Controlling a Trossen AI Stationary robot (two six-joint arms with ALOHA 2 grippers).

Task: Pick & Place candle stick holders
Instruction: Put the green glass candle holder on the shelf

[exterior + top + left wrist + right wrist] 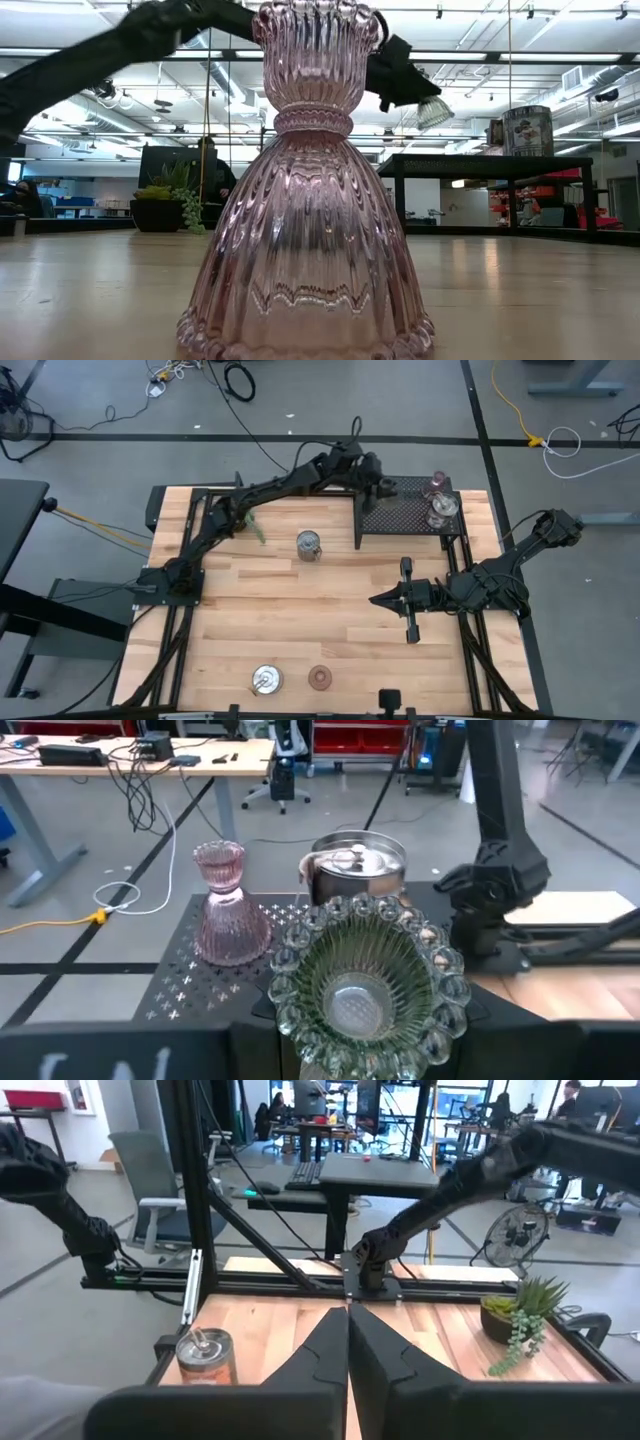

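Observation:
My left gripper (pixel 386 486) reaches over the far edge of a black perforated shelf (pixel 400 515) and is shut on a clear greenish glass holder (pixel 365 980), which also shows in the low view (pixel 432 111). On the shelf stand a pink ribbed glass holder (pixel 225 905) and a silver holder (pixel 358 865). Another silver holder (pixel 309 545) stands mid-table. A third silver holder (pixel 266 680) and a pinkish one (pixel 320 678) stand near the front edge; the pinkish one fills the low view (pixel 305 200). My right gripper (pixel 383 600) is shut and empty, high over the table's right. My left gripper holds the greenish glass holder by its lower part (pixel 345 1060); the gripper's own body hides the fingers and the place of contact. The holder is lifted clear above the shelf, its beaded open rim (pixel 300 935) tipped toward the wrist camera.
A small potted plant (pixel 250 525) stands under my left arm at the far left. The black shelf sits raised at the far right corner. My right arm (pixel 500 575) lies along the right edge. A black camera mount (pixel 388 698) stands at the front edge.

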